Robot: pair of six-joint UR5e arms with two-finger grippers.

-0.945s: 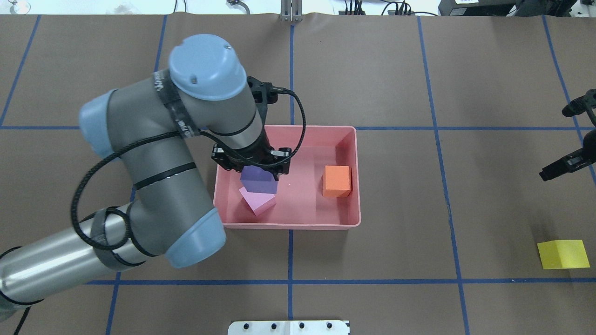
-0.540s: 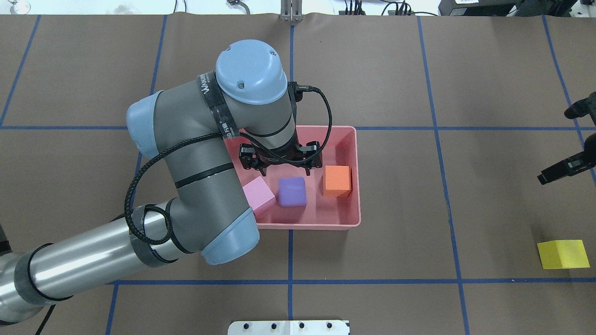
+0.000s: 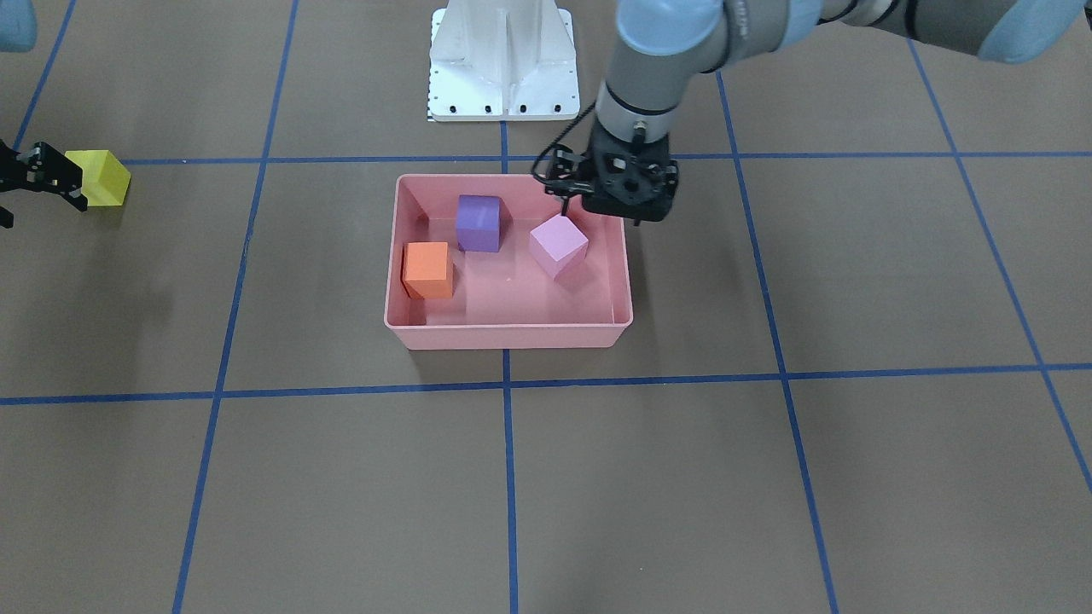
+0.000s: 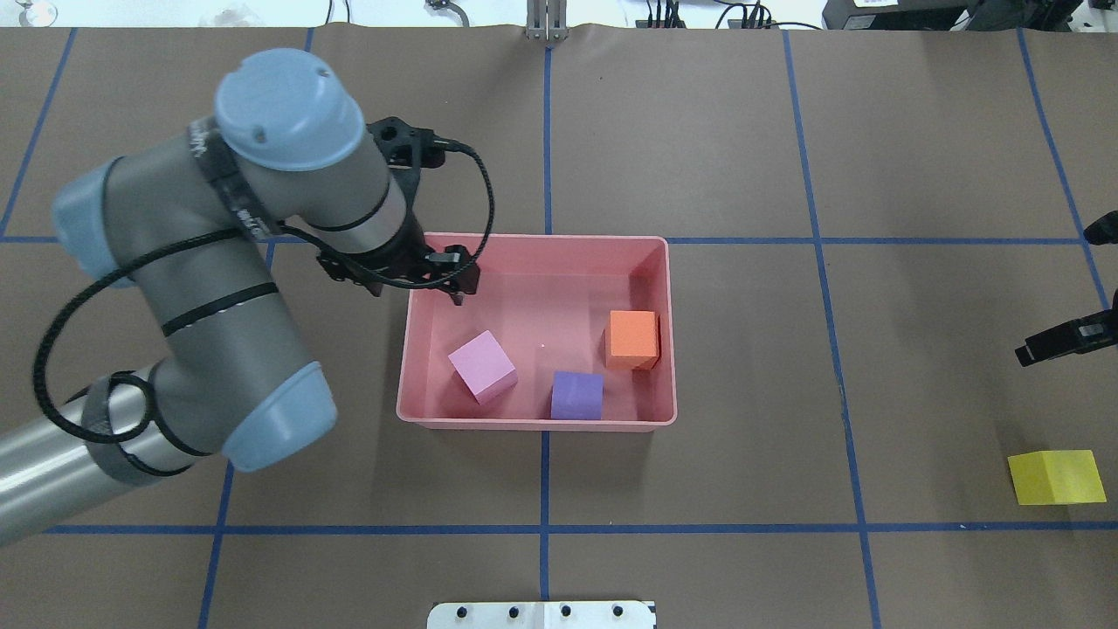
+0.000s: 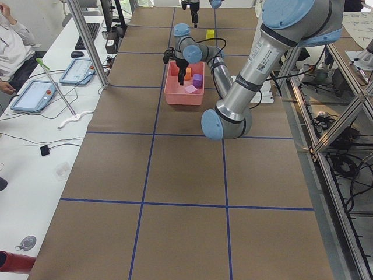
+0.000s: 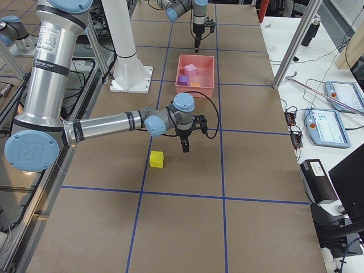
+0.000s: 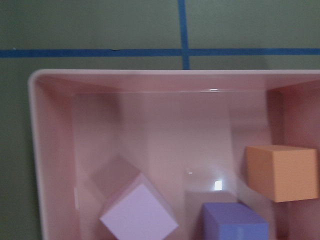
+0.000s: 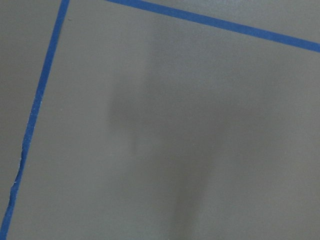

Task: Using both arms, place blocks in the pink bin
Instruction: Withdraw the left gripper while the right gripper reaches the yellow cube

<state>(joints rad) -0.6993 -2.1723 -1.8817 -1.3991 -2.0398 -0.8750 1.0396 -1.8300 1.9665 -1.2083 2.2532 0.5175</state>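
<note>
Over one corner of the shallow salmon-pink plastic bin (image 4: 541, 425) | left end effector (image 3: 601, 211) spread, holding nothing | below it in the bin: small light pink cube (image 4: 482, 367), purple cube (image 4: 576, 395), orange cube (image 4: 632, 339) | right end effector (image 4: 1059, 293) spread, holding nothing | yellow cube (image 4: 1055, 477) near it on brown tabletop (image 4: 742, 480)

Purple block (image 7: 235, 222) is cut off at the left wrist view's bottom edge, and right gripper (image 4: 1069, 344) is half lost past the overhead's right edge.
</note>
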